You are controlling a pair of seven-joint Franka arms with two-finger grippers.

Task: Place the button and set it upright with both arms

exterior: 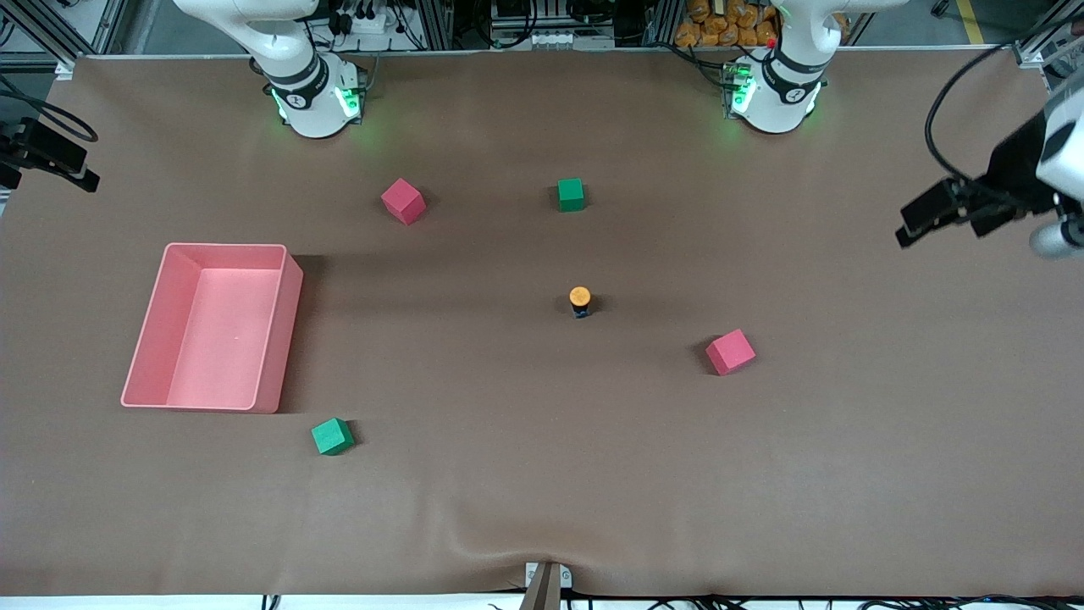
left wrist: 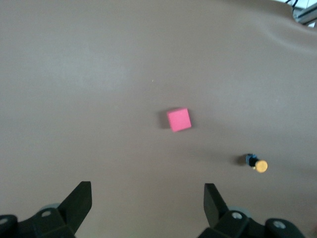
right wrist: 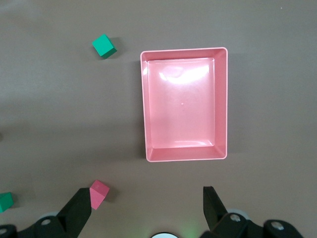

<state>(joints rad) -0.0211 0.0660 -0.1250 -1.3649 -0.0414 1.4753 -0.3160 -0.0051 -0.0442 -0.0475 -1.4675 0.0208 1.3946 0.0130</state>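
The small cylindrical push-button with a round orange cap and dark body (exterior: 580,302) stands alone on the brown-covered desk (exterior: 542,491) near its middle, nearer the front camera than the green foam cube (exterior: 571,194) and toward the right arm's end from the pink foam cube (exterior: 730,352). From the front it looks cap-up, yet in the left wrist view the button (left wrist: 256,163) seems to lie tipped with its cap to one side, so I cannot tell for sure whether it is upright. Both arms are high at the ends of the desk. The left gripper (left wrist: 147,198) hangs over the left arm's end with its jaws spread fully wide and empty; the right gripper (right wrist: 147,201) is over the open pink plastic bin (right wrist: 221,104), jaws equally wide and holding nothing. The likely trouble is the button's size: a pinch landing off-centre could flick it away or roll it, and a cylinder so small may slip or tip when released. With two arms closing on one tiny thing, the fingers could also knock each other or the pink cube close by. In the front view the left arm's hand is cut by the frame edge, and the right arm's hand is barely in view at the other edge. A second pink cube (exterior: 402,201) and a second green cube (exterior: 332,436) lie well apart from the button.
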